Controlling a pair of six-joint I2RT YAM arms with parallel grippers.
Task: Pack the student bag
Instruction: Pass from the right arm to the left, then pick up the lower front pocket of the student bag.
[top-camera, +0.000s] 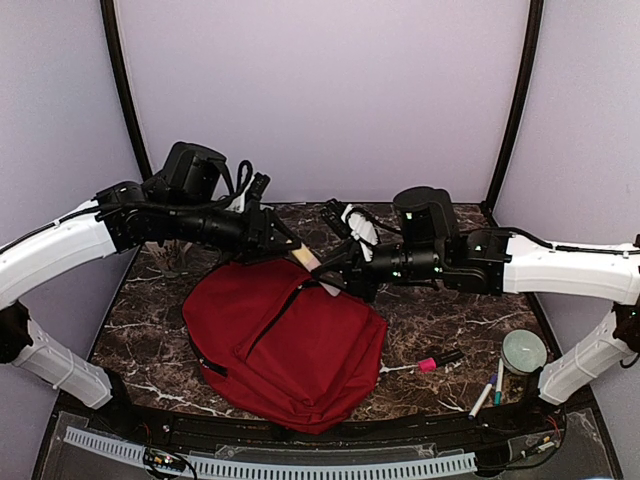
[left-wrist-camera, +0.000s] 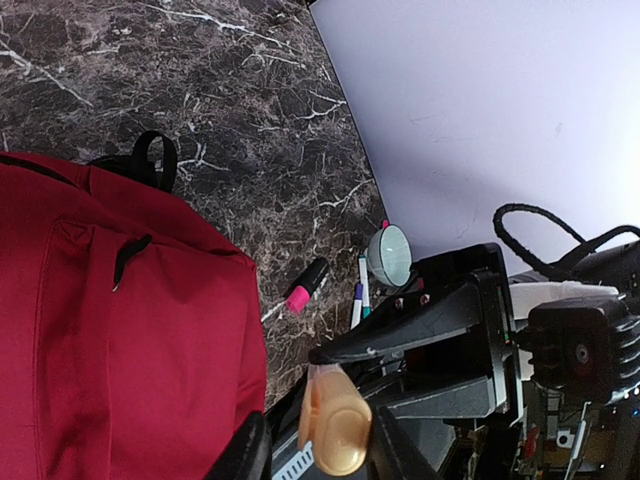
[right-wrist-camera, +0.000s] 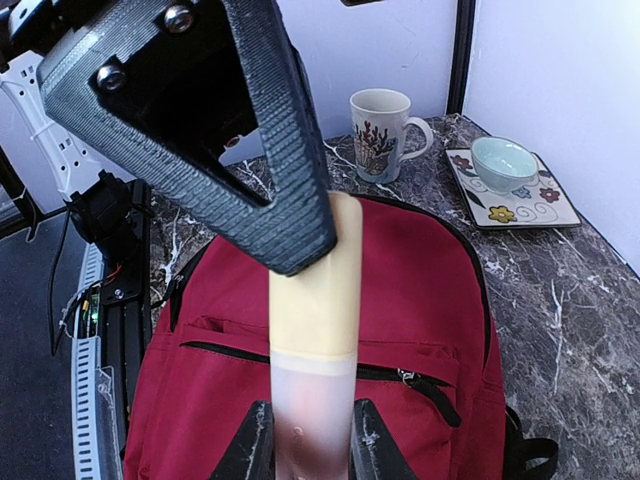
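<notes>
While the student bag is laid flat at the middle of the bench, front pocket up and reaching close to the near edge, a cream tube with a frosted cap is held in the air above the bag's far end. The cap end is gripped between the fingers of the right hand. The cream end is placed between the fingers of the left hand, with one finger lying against it; whether it is clamped there cannot be told. A pink and black screwdriver, two pens and a pale green bowl are seen toward the near right corner, apart from the bag.
</notes>
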